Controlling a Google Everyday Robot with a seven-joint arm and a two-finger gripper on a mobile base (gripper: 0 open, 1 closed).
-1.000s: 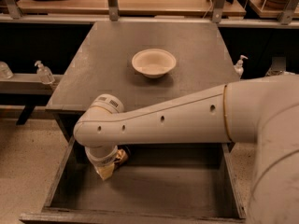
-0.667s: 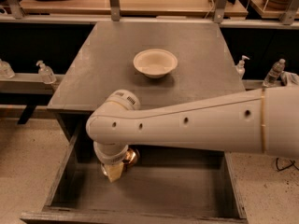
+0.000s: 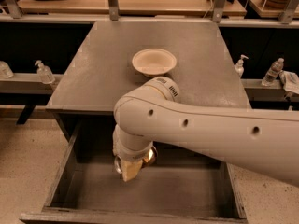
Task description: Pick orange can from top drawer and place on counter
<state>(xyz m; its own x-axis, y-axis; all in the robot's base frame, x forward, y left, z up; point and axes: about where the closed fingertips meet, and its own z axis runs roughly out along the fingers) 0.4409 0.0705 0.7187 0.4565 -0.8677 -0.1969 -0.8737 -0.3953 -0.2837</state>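
Note:
The top drawer [image 3: 60, 174] is pulled open below the counter [image 3: 93, 78]. My gripper [image 3: 132, 168] hangs from the white arm [image 3: 210, 129] inside the drawer, above its floor near the middle. It is shut on the orange can [image 3: 150, 156], of which only a shiny orange-gold patch shows at the right of the fingers and a silver end at the left. The arm hides the rest of the can and the front edge of the counter.
A white paper bowl [image 3: 154, 61] sits on the counter near its middle. Hand sanitizer bottles stand on side ledges at the left [image 3: 44, 72] and right [image 3: 240, 65], with a water bottle [image 3: 272, 71] further right. A wooden bench [image 3: 149, 1] runs along the back.
The arm has swung to the right, and the gripper has moved right inside the drawer with the orange can in it. The bowl has not moved.

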